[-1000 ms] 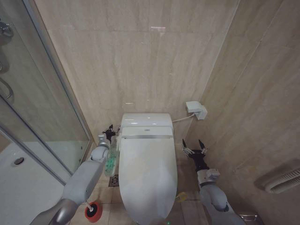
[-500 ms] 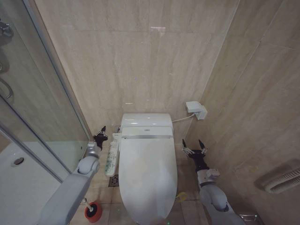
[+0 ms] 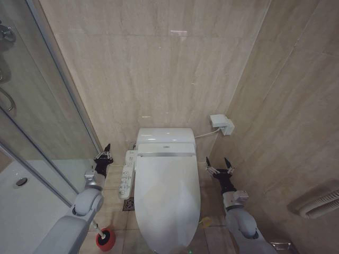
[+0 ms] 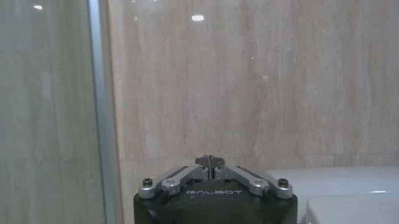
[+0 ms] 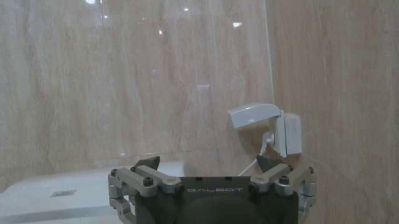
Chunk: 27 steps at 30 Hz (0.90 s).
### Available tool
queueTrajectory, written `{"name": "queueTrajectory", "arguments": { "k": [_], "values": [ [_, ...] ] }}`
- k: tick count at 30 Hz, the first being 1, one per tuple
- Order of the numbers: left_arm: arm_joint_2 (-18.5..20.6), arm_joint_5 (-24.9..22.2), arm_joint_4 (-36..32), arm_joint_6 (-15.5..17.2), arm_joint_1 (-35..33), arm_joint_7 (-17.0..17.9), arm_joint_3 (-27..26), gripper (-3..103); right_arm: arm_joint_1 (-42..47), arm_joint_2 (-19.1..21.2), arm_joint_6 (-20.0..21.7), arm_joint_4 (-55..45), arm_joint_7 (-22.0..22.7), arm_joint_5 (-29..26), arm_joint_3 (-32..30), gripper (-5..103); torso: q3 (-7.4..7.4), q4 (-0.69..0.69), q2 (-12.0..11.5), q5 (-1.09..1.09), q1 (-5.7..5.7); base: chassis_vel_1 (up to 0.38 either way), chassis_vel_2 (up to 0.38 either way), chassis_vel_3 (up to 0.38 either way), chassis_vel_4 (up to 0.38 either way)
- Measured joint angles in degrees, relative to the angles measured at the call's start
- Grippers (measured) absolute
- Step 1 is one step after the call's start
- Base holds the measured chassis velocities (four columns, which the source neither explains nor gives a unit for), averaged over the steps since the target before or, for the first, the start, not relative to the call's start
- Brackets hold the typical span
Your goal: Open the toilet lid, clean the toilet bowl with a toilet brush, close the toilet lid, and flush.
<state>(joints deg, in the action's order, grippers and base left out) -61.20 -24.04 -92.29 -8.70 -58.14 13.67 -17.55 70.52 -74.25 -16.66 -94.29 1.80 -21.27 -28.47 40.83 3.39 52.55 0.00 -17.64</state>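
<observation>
The glossy white oval toilet lid (image 3: 168, 203) lies shut at lower centre — left end effector (image 3: 103, 155) clenched empty, right end effector (image 3: 219, 167) spread.

toilet lid (image 3: 167, 203): centre, lying on the toilet bowl (image 3: 139, 233)
toilet brush (image 3: 104, 237): near left, in holder
button panel (image 3: 125, 180): left of lid
wall box (image 3: 222, 124): far right

We are in a small bathroom, as shown by the beige marble-look wall tiles (image 3: 175, 69), the glass shower enclosure (image 3: 37, 132) with its white tray (image 3: 21, 206), and the toilet bowl (image 3: 167, 206) with electronic seat.
</observation>
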Motion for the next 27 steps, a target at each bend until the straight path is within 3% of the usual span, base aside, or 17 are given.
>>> {"name": "queueTrajectory", "arguments": {
  "k": [1, 2, 9, 10, 13, 15, 16, 23, 24, 26, 27],
  "values": [
    [-0.46, 0.0, -1.02, 0.28, -1.21, 0.2, -0.73, 0, 0.0, 0.0, 0.0, 0.0, 0.01, 0.0, 0.0, 100, 0.0, 0.0, 0.0, 0.0, 0.0, 0.0, 0.0, 0.0, 0.0],
    [-0.7, 0.02, -1.71, 0.38, -2.06, 0.25, -1.14, 11, 0.0, 0.0, 0.0, 0.0, 0.0, 0.0, 0.0, 100, 0.0, 0.0, 0.0, 0.0, 0.0, 0.0, 0.0, 0.0, 0.0],
    [-0.48, 0.25, -4.51, 0.41, -5.8, 0.11, -2.53, 11, 0.0, 0.0, 0.0, 0.0, 0.0, 0.0, 0.0, 100, 0.0, 0.0, -0.01, 0.0, 0.0, 0.0, 0.0, 0.0, 0.0],
    [-0.03, 0.27, -4.95, 0.38, -6.39, 0.02, -2.83, 39, 0.0, 0.0, 0.0, 0.0, 0.01, 0.0, 0.0, 100, 0.0, 0.0, -0.01, 0.0, 0.0, 0.0, 0.0, 0.0, 0.0],
    [1.3, 0.18, -5.89, 0.37, -7.4, -0.5, -3.18, 39, 0.0, 0.0, 0.0, 0.0, 0.01, 0.0, 0.0, 100, 0.0, 0.01, -0.01, -0.01, 0.0, 0.0, 0.0, 0.0, 0.0],
    [3.18, 0.07, -6.53, 0.29, -8.46, -2.0, -3.88, 39, 0.0, 0.0, 0.0, 0.0, 0.0, 0.0, 0.0, 100, 0.0, 0.0, -0.01, 0.01, 0.0, 0.0, 0.0, 0.0, 0.0],
    [4.25, -0.11, -6.54, 0.16, -8.9, -3.19, -4.24, 66, 0.0, 0.0, 0.0, 0.0, 0.0, 0.0, 0.0, 100, 0.0, 0.0, -0.01, 0.0, 0.0, 0.0, 0.0, 0.0, 0.0],
    [7.22, -4.01, -4.55, -0.96, -9.69, -9.99, -5.98, 66, 0.0, 0.0, 0.0, 0.0, 0.0, 0.0, 0.0, 100, 0.0, 0.0, -0.01, 0.0, -0.01, 0.0, 0.0, 0.0, 0.0],
    [7.32, -5.72, -3.55, -0.51, -9.41, -11.22, -6.28, 92, 0.0, -0.01, 0.0, 0.0, 0.0, 0.0, 0.0, 100, 0.0, -0.01, -0.01, 0.01, -0.01, 0.0, 0.0, 0.0, 0.0],
    [7.21, -6.49, -2.78, -0.25, -9.1, -11.85, -6.49, 92, 0.0, 0.0, 0.0, 0.0, 0.01, 0.0, 0.0, 100, 0.0, -0.01, -0.01, 0.0, 0.0, 0.0, 0.0, 0.0, 0.0],
    [5.82, -7.54, 0.85, -0.6, -7.22, -14.62, -7.68, 92, 0.0, 0.0, 0.0, 0.0, 0.01, 0.0, 0.0, 100, 0.0, -0.01, -0.01, -0.01, 0.0, 0.0, 0.0, 0.0, 0.0]
  ]
}}
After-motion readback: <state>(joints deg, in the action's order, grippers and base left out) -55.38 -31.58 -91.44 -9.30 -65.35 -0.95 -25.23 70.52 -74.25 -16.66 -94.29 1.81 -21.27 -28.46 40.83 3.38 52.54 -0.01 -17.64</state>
